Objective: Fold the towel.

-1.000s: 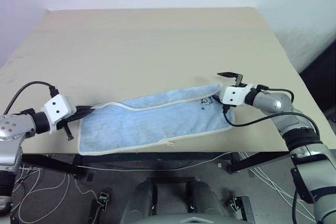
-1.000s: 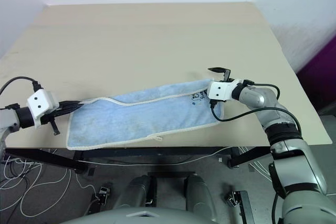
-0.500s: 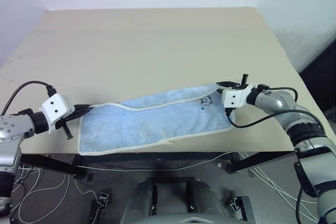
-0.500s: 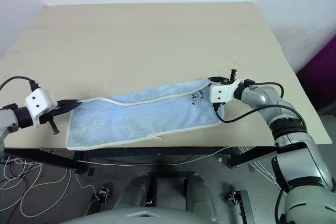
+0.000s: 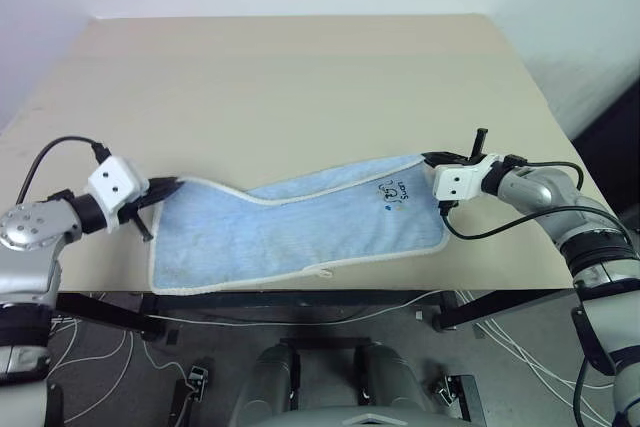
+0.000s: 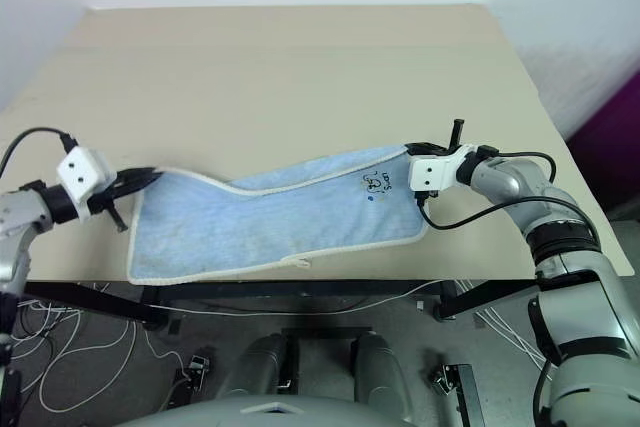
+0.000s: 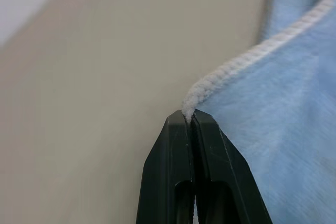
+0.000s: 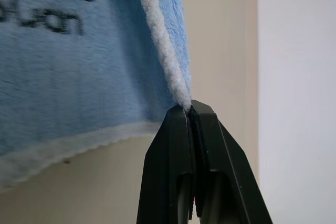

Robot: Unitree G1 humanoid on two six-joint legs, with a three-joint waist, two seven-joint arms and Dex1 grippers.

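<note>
Blue towel [image 5: 300,227] — far corners pinched by left pincer [image 5: 168,187], right pincer [image 5: 430,158]

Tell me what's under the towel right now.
The towel lies on the beige table, its near edge at the table's front edge. The left tool and right tool each pinch a far corner. Whatever the cloth covers cannot be seen.

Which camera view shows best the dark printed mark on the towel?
The right wrist view: the printed mark on the towel is large, though cut off. In both eye views it is small, beside the right end effector.
</note>
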